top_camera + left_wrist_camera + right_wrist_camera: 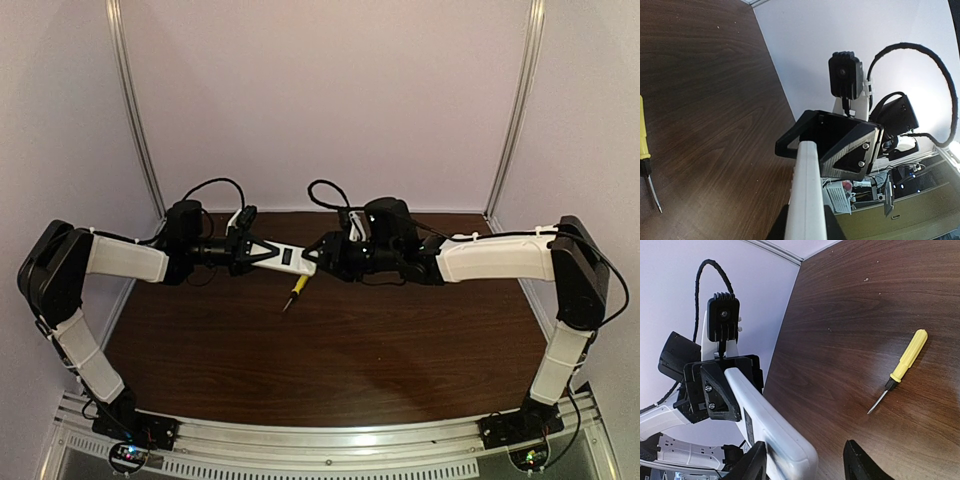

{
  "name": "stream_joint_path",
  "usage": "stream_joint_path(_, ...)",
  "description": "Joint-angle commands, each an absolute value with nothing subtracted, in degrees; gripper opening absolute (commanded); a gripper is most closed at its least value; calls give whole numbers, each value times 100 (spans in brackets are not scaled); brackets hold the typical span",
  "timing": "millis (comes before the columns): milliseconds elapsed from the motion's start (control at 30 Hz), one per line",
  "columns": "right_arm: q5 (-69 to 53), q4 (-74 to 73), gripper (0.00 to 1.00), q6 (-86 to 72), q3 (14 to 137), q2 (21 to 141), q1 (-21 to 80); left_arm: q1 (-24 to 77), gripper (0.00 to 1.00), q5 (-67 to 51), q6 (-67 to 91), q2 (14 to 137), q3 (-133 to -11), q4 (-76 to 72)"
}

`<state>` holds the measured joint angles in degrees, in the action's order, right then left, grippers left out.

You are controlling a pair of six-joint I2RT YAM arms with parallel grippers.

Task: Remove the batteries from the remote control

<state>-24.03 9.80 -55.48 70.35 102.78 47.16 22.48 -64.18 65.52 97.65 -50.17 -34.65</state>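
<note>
Flat white remote control (280,256) up in the air over the far middle of the surface (350,350), about level and touching no wood. Spans the gap between the two arms, with its small dark window (288,257) turned up toward the overhead camera. Clamped at its left end by the left end effector (243,250), jaws closed on the slab; from the right wrist, seen as a black bracket pinching the far end. At the other end, the right end effector (322,250) spread open, its fingers (861,462) standing wider than the slab. Between them, the near rounded corner of the remote, close against one finger and with a clear gap to the other. Underside of the remote hidden in every view. Below and a little toward the near edge, a yellow-handled screwdriver (297,287) lying flat on the dark wood, well apart from both end effectors, metal tip pointing toward the near edge. Black cables (215,185) looping behind both wrists, against pale lilac walls (320,100). At the near edge, a metal rail (330,440) carrying the two arm bases.
</note>
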Motion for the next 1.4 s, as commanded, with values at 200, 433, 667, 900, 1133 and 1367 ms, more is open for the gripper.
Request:
stream_joint_path(200,-2599,1032,52,-5496,7025,10333,4767,2224,0,-6548,6533,9666,-5090,-3808)
stream_joint_path(433,-2597,948,46,-5418,6977,10318,4794,2224,0,-6539,6508,9669,-5089,-3779)
stream_joint_path(667,-2627,923,43,-5389,7024,10383,4804,2224,0,-6557,6504,9667,-5098,-3779)
stream_joint_path(900,-2537,773,39,-5358,7040,10392,4808,2224,0,-6577,6495,9660,-5098,-3797)
stream_joint_path(1133,-2451,638,33,-5292,7035,10376,4811,2224,0,-6584,6504,9655,-5099,-3806)
stream_joint_path(1367,-2451,567,23,-5239,7056,10374,4808,2224,0,-6593,6511,9647,-5098,-3822)
